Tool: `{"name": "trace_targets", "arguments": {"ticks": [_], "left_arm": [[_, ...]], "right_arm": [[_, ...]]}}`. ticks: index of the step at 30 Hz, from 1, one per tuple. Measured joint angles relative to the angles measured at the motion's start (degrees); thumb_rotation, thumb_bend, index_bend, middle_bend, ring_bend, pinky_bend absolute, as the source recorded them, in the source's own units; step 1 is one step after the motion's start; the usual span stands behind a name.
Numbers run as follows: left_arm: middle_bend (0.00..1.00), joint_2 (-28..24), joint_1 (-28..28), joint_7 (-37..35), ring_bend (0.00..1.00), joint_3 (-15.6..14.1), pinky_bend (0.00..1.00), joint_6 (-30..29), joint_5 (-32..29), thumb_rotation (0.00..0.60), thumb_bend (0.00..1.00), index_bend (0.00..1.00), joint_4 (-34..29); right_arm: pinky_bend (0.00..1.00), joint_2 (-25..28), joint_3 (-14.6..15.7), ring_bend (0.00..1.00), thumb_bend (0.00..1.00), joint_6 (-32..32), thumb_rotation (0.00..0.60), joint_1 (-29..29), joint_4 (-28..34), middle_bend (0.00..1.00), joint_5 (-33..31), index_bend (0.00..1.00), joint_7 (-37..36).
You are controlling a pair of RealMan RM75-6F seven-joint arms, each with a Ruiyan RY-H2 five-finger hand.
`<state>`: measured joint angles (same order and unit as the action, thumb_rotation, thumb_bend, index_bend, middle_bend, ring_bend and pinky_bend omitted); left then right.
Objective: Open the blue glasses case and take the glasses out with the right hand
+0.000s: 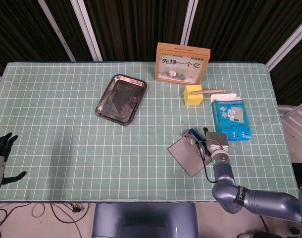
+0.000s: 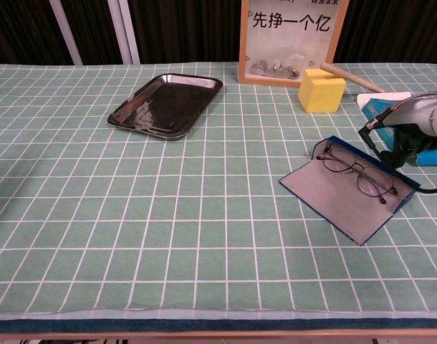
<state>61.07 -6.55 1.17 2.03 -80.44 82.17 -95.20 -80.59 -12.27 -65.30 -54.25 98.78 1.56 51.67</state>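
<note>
We see the case (image 2: 347, 197) lying open with the glasses (image 2: 356, 172) inside, long axis diagonal, just left of the right hand (image 2: 401, 143); whether its fingers are spread or closed, we cannot tell.

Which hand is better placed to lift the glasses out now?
Right. The right hand hovers just beyond the open blue glasses case, beside the glasses. The left hand sits at the table's far left edge.

Blue glasses case (image 2: 345, 203) with grey lining, green white-gridded tablecloth (image 2: 132, 215), yellow block (image 2: 322, 90)
</note>
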Motion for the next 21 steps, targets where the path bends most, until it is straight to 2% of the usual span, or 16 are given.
{"name": "trace_targets", "arguments": {"ticks": [8, 21], "left_arm": [[0.00, -0.01, 0.02, -0.17, 0.00, 0.00, 0.00, 0.00, 0.01, 0.600, 0.07, 0.00, -0.02], [0.00, -0.04, -0.07, -0.48, 0.00, 0.02, 0.00, 0.11, 0.10, 0.600, 0.07, 0.00, 0.08]], "right_arm": [[1.00, -1.11, 0.04, 0.98, 0.70, 0.33, 0.600, -0.51, -0.38, 0.98, -1.05, 0.15, 0.13], [1.00, -2.80, -0.34, 0.98, 0.70, -0.15, 0.600, -1.62, 4.31, 0.98, 0.66, 0.15, -0.93]]}}
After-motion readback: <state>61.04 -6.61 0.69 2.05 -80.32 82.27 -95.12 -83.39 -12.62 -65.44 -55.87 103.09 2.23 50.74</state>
